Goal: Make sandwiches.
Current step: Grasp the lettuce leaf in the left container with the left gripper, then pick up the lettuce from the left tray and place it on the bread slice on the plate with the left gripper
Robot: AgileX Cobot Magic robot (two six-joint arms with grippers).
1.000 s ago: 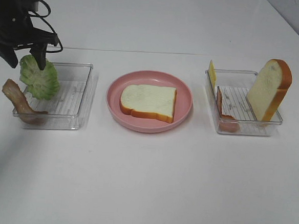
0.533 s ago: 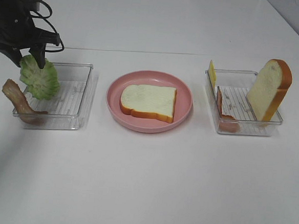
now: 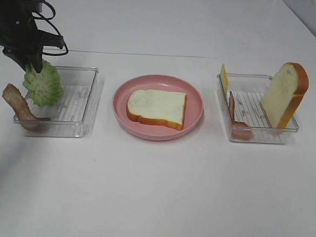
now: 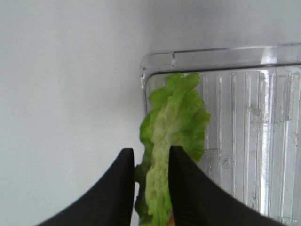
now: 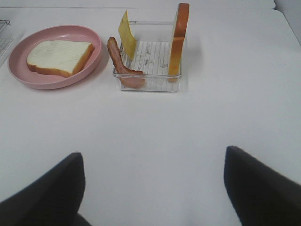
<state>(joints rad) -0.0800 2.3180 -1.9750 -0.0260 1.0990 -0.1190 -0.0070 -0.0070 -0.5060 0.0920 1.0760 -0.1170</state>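
Everything in front of you sits on the white table [image 3: 152,194], and your right gripper [image 5: 153,155] hangs over a bare stretch of it with its jaws spread wide and nothing between them, facing the right side of the layout from well back. Two clear plastic trays flank the middle: the left tray [image 3: 89,100] under your left arm and the right tray [image 3: 260,136] on the far side. Between them lies the pink plate [image 3: 194,107], apart from both trays. On that plate a bread slice [image 3: 156,107] lies flat, white face up with its orange-brown crust showing along the near edge. A second bread slice [image 3: 283,95] stands on edge in the right tray, leaning against its outer end. At the outer back corner of the left tray you have the lettuce leaf [image 3: 43,83], which stands upright with its ruffled edge down in the tray; your left gripper [image 4: 151,153] is clamped on its upper part, one dark finger on each side of the pale rib as the wrist view shows. A bacon strip [image 3: 19,104] drapes over the outer front corner of the left tray, one end poking out past the wall. A second bacon strip [image 3: 236,121] leans inside the right tray at its inner end. The cheese square [image 3: 224,77] stands on edge at the inner back corner of that same tray.
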